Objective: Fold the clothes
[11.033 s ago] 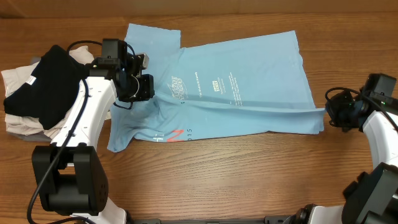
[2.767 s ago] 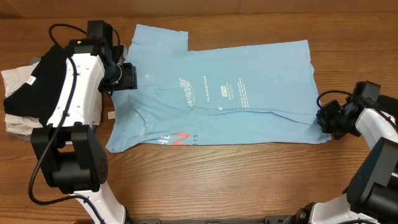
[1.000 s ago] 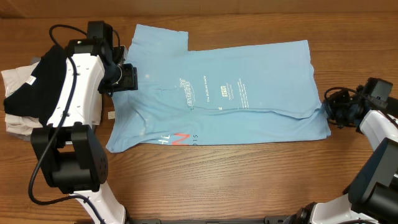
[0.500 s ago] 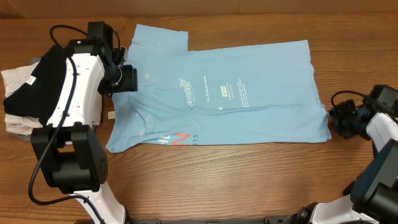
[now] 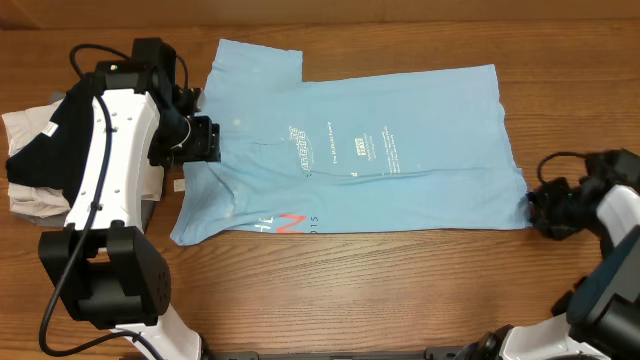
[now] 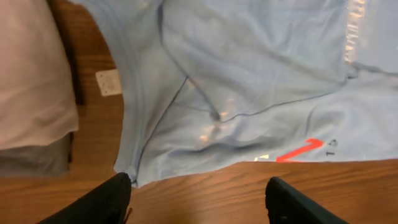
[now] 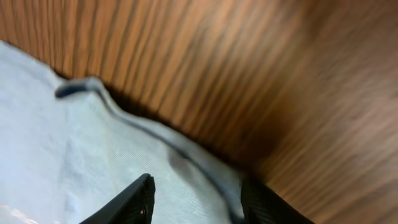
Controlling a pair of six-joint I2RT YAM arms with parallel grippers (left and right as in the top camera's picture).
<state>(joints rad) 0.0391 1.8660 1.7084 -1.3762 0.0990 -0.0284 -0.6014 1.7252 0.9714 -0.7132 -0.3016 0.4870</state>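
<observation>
The clothes here are chiefly a sky-blue T-shirt (image 5: 360, 150) lying flat on the wooden table, with white lettering and a red-orange mark (image 5: 287, 221). My left gripper (image 5: 205, 140) hovers at the shirt's left edge. In the left wrist view it (image 6: 199, 194) stands open over bare wood just below the shirt's hem (image 6: 186, 162), holding nothing. My right gripper (image 5: 537, 208) sits at the shirt's lower right corner. In the right wrist view its (image 7: 196, 200) jaws are apart, with the blue hem (image 7: 155, 137) lying loose beneath them.
A pile of other garments lies at the far left: a black one (image 5: 75, 130) on top of a white one (image 5: 22, 128) and a grey one (image 5: 60, 214). A small white tag (image 6: 109, 82) lies on the wood beside the shirt.
My right gripper opened, let go of the shirt's lower right corner and moved down and slightly toward the front; the corner now lies flat. My left gripper shifted slightly toward the front and opened.
</observation>
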